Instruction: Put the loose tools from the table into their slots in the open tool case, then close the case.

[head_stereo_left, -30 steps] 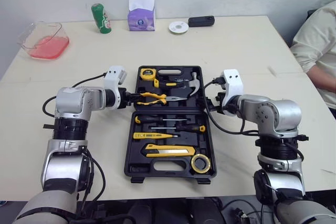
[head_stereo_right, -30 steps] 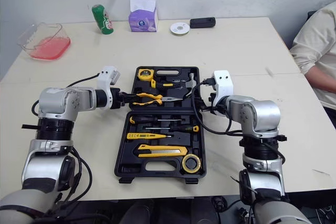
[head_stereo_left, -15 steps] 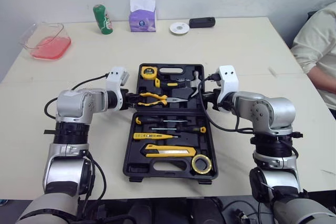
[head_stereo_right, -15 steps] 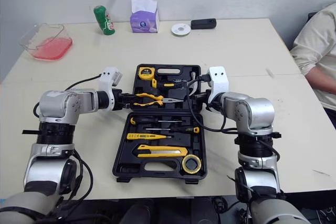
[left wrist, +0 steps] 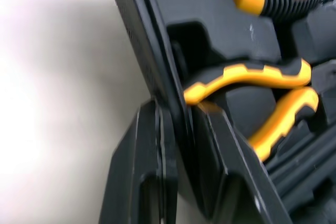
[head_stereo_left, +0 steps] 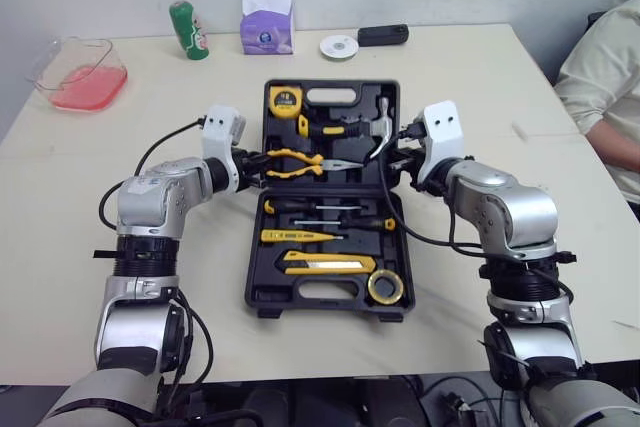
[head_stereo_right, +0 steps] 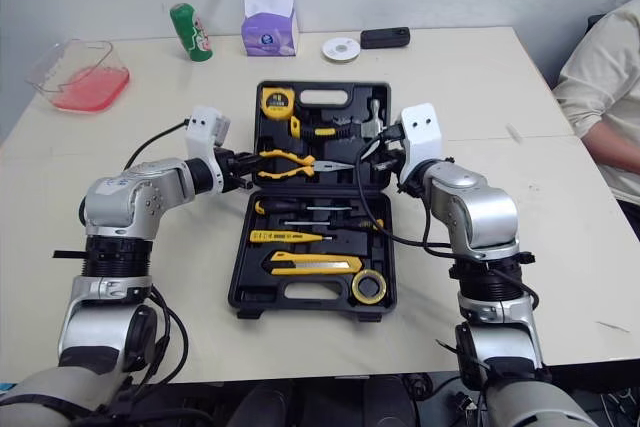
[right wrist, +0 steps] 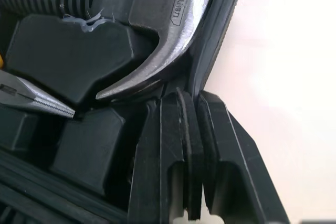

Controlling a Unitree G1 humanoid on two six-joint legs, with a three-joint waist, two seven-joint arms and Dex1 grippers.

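At the centre of the table [head_stereo_left: 480, 77] the tool case [head_stereo_left: 255, 277] lies open, hinge running side to side. The left gripper [head_stereo_left: 252, 161] and right gripper [head_stereo_left: 403, 160] are stationed at opposite side walls of the lid half [head_stereo_left: 352, 87]. Both wrist views show the fingers narrowed onto that wall, one finger inside the rim and one outside. Each gripper is therefore clamped on the lid half.

Change noted: compared with a second ago, the far edge of the lid half stands higher against the things at the back of the table, and both grippers have gone up with it. The head camera has also shifted a little, so the amount is uncertain. Even so, the lid appears to be lifting about its hinge.

Contents:
- **Lid half:** the tape measure [head_stereo_left: 284, 99], hammer [head_stereo_left: 380, 127] and pliers [head_stereo_left: 300, 159] sit here.
- **Base half [head_stereo_left: 398, 247]:** the screwdrivers [head_stereo_left: 325, 209], yellow tester [head_stereo_left: 300, 237], utility knife [head_stereo_left: 325, 265] and tape roll [head_stereo_left: 383, 287] sit here.

Every tool I can see occupies a slot.

Assessment: stowing looks complete and the closing step has begun. The lid has most of its swing left. Both arms need to rise evenly, or the lid will twist. The hammer and pliers could drop from their slots as the lid tips past upright.
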